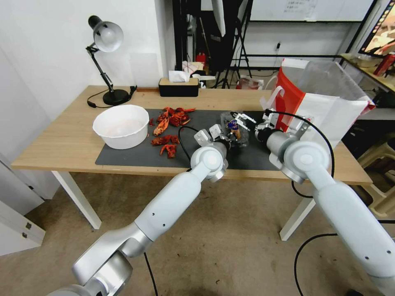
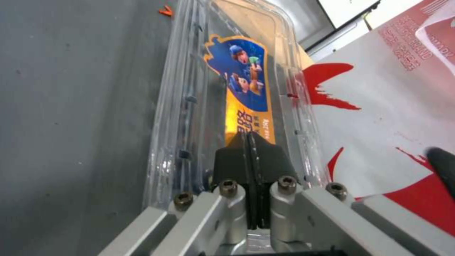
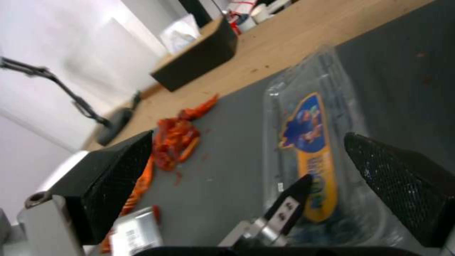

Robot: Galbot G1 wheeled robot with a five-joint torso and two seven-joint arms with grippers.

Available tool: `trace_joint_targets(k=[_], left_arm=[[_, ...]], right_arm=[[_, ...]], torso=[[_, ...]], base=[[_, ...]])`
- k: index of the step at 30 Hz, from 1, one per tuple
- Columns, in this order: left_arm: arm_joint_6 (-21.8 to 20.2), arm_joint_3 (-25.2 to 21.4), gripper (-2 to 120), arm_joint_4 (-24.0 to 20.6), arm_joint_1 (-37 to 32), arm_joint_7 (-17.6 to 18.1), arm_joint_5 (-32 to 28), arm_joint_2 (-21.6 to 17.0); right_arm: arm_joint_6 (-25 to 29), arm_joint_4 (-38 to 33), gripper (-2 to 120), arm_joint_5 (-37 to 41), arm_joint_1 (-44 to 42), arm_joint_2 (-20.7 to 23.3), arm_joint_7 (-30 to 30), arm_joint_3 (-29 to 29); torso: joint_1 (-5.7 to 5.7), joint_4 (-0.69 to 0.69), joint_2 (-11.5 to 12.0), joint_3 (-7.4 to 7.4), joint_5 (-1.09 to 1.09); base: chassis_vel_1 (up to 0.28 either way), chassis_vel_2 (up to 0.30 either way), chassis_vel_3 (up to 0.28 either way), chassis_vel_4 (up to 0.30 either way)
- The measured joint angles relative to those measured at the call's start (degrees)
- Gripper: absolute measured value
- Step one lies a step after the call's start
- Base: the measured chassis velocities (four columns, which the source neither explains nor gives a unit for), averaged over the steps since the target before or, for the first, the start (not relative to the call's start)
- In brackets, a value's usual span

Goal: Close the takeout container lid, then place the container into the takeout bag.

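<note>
The takeout container (image 1: 242,137) lies on the dark mat just left of the takeout bag (image 1: 325,111), which stands open at the table's right end. Its clear lid (image 2: 189,103) lies flat on the tray, and a blue and orange label (image 2: 246,81) shows on top. My left gripper (image 2: 249,149) is shut, its tips resting on the lid over the label's end. My right gripper (image 3: 258,174) hovers open above the container (image 3: 332,117), one pad (image 3: 118,167) on each side. The left fingertip (image 3: 294,192) shows between them. The white and red bag wall (image 2: 379,117) stands beside the box.
A large white bowl (image 1: 121,125) sits on the mat's left end, with red crayfish shells (image 1: 168,127) scattered between it and the container. A black tissue box (image 1: 179,87) and a desk lamp (image 1: 107,61) stand along the table's back edge.
</note>
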State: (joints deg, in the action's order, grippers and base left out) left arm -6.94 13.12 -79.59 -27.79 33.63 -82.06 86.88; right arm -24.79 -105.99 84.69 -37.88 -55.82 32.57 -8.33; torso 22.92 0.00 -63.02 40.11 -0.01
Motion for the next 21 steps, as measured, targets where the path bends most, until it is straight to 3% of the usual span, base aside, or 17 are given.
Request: trace_joint_targets(k=[10,21], left_arm=[[0.15,0.05,0,0.35,0.18,-0.23,0.01,0.14],[0.28,-0.01,0,0.26,0.28,-0.18,0.01,-0.09]], right_arm=[[-5.97,5.64,100,-5.11,4.33,0.06,2.61,3.13],[-9.46,9.21,100,-6.43,6.35,0.32,1.66,4.19]], torso=[[0.00,0.00,0.00,0.00,0.01],[0.00,0.00,-0.01,0.00,0.01]], base=[[0.000,0.000,0.000,0.000],[0.000,0.000,0.000,0.000]])
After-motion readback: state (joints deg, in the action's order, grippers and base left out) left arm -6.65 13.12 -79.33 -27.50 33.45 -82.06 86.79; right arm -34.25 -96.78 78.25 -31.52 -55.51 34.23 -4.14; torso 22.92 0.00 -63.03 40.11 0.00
